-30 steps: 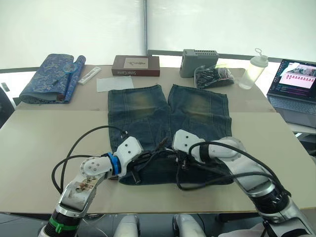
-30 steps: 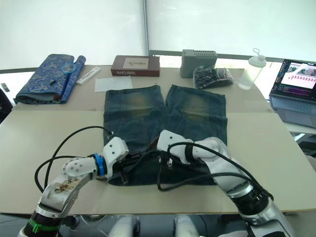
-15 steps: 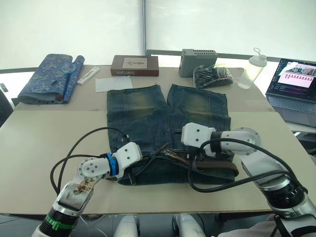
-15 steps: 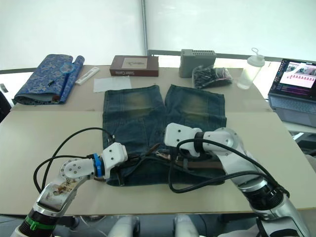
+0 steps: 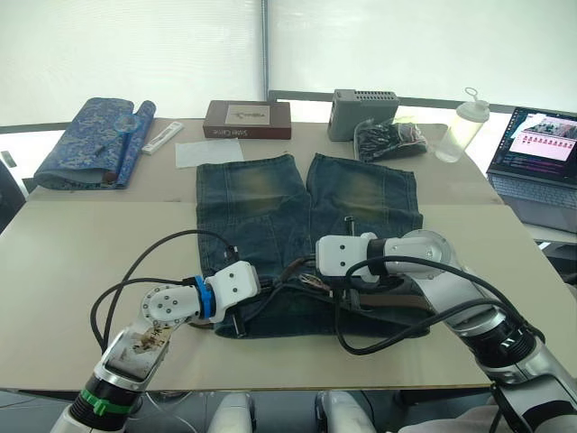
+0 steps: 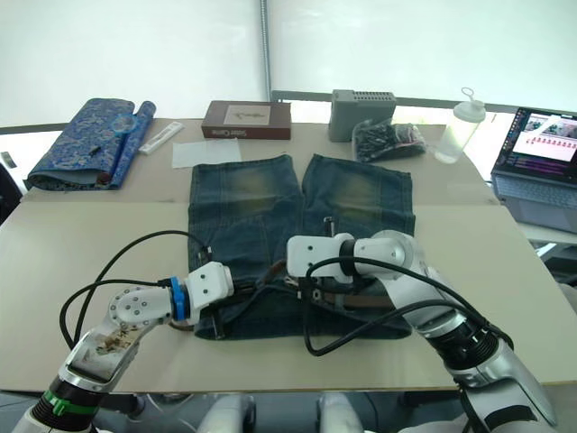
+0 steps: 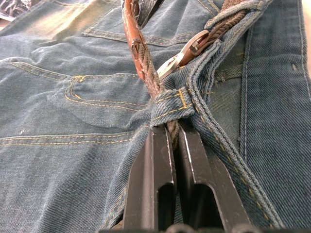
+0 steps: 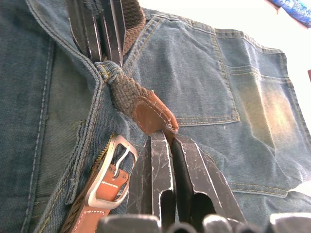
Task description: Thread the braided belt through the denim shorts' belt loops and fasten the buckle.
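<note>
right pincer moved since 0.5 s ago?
Yes. The right pincer has shifted toward the robot's left along the denim shorts' waistband, closing on the left pincer.

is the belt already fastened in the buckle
No, the buckle lies open on the waistband with nothing through its frame, while the braided belt's leather tip sits apart beside it.

Bare bench (image 5: 81, 262) lies open on either side of the denim shorts (image 5: 270, 207). Beyond their hems, a brown box (image 5: 248, 120), a grey box (image 5: 363, 114), a bag (image 5: 389, 140) and a bottle (image 5: 460, 129) line the far edge; black cables (image 5: 153, 271) loop near the waistband.
</note>
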{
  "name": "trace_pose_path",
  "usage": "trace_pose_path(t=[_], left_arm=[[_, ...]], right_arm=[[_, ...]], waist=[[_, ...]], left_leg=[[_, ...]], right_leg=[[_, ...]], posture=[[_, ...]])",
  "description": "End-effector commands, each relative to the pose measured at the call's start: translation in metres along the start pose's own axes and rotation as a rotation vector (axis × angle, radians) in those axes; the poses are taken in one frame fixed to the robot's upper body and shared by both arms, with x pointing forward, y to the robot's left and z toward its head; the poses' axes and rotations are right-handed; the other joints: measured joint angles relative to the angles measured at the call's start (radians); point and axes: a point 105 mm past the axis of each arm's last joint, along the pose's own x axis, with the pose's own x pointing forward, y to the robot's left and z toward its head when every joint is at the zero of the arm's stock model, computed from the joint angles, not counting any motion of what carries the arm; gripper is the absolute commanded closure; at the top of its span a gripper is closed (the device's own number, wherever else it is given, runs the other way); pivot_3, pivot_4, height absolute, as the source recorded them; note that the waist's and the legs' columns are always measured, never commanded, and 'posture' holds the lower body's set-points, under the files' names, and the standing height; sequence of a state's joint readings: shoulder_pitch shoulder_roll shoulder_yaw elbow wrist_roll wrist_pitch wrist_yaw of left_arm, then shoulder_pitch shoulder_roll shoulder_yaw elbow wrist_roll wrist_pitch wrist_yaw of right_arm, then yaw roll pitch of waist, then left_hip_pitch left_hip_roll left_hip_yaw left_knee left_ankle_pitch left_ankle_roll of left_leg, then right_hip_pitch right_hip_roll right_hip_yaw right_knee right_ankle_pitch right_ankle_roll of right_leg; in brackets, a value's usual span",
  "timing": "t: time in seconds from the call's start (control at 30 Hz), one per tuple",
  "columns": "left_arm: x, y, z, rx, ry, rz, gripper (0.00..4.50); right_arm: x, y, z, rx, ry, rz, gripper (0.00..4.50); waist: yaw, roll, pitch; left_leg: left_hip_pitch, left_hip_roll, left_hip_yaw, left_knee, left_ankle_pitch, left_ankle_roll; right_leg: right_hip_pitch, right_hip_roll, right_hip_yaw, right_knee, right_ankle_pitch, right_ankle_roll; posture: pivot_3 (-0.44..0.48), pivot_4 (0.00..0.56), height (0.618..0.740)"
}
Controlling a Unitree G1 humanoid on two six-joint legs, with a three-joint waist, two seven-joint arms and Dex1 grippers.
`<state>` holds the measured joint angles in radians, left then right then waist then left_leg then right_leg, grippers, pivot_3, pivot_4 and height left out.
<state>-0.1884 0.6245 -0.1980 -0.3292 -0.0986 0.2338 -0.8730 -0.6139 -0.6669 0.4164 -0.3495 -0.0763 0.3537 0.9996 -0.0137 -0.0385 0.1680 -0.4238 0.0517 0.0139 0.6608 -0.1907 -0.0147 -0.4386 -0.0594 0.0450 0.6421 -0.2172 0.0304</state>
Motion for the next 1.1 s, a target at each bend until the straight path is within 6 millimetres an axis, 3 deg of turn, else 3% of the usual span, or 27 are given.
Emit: trace_pose_path(t=[0.03, 0.17, 0.3, 0.4, 0.5, 0.63, 0.83, 0.97, 1.1], left_arm=[[-0.008, 0.010, 0.015, 0.006, -0.052, -0.004, 4.50], [-0.019, 0.016, 0.027, -0.077, -0.104, -0.008, 3.01], [-0.045, 0.011, 0.037, -0.335, -0.141, -0.096, 1.14], [-0.054, 0.007, 0.040, -0.424, -0.146, -0.126, 1.29], [-0.048, -0.007, 0.042, -0.471, -0.133, -0.166, 2.55], [-0.034, -0.026, 0.023, -0.369, 0.001, -0.175, 4.47], [-0.032, -0.026, -0.011, -0.152, 0.178, -0.122, 4.47], [-0.042, -0.015, -0.038, -0.051, 0.289, -0.062, 4.47], [-0.055, -0.001, -0.050, -0.018, 0.339, 0.010, 4.47]], right_arm=[[-0.005, -0.005, 0.017, -0.059, -0.055, -0.008, 4.48], [-0.007, -0.004, 0.018, -0.055, -0.061, -0.004, 4.50], [-0.017, -0.007, 0.013, -0.003, -0.048, -0.044, 4.50], [-0.027, -0.007, 0.003, 0.036, -0.017, -0.080, 4.50], [-0.037, -0.006, -0.006, 0.074, 0.017, -0.118, 4.50], [-0.046, -0.006, -0.014, 0.098, 0.054, -0.155, 4.50], [-0.065, -0.011, -0.032, 0.127, 0.149, -0.242, 4.50], [-0.086, -0.022, -0.045, 0.141, 0.220, -0.339, 4.50], [-0.098, -0.028, -0.050, 0.145, 0.255, -0.403, 4.50]], waist=[[0.000, 0.000, 0.000], [-0.002, 0.000, 0.000], [-0.005, 0.000, 0.000], [-0.001, 0.000, 0.001], [0.005, 0.000, 0.001], [0.002, 0.000, 0.001], [0.002, 0.001, 0.001], [0.002, 0.001, 0.001], [0.001, 0.001, 0.002]], left_leg=[[0.000, 0.000, 0.000, 0.000, 0.000, 0.000], [0.000, 0.000, 0.000, 0.000, 0.000, 0.000], [0.000, 0.001, 0.000, 0.000, 0.000, 0.000], [0.000, 0.000, 0.000, -0.001, 0.000, 0.000], [0.000, 0.000, -0.001, -0.001, 0.000, 0.000], [0.001, -0.001, 0.000, 0.000, 0.000, 0.000], [0.001, 0.000, 0.000, 0.000, 0.000, 0.000], [0.001, 0.000, 0.000, 0.000, 0.000, 0.000], [0.001, 0.000, 0.001, -0.001, 0.000, 0.000]], right_leg=[[0.000, 0.000, 0.000, 0.000, 0.000, 0.000], [0.000, 0.000, 0.000, 0.000, 0.000, 0.000], [-0.001, 0.000, 0.000, 0.001, 0.000, 0.000], [0.000, 0.000, 0.000, 0.000, -0.001, 0.001], [0.001, -0.001, 0.000, 0.000, -0.001, 0.001], [0.001, -0.001, 0.000, -0.001, -0.001, 0.001], [0.000, -0.001, 0.000, 0.000, -0.001, -0.001], [0.000, -0.001, 0.000, -0.001, -0.001, -0.001], [-0.001, -0.001, 0.000, -0.001, -0.001, -0.001]], posture=[[0.000, 0.150, 0.718], [0.000, 0.150, 0.718], [0.000, 0.150, 0.718], [0.000, 0.150, 0.718], [0.000, 0.150, 0.718], [0.000, 0.150, 0.718], [0.000, 0.150, 0.718], [0.000, 0.150, 0.718], [0.000, 0.150, 0.718]])
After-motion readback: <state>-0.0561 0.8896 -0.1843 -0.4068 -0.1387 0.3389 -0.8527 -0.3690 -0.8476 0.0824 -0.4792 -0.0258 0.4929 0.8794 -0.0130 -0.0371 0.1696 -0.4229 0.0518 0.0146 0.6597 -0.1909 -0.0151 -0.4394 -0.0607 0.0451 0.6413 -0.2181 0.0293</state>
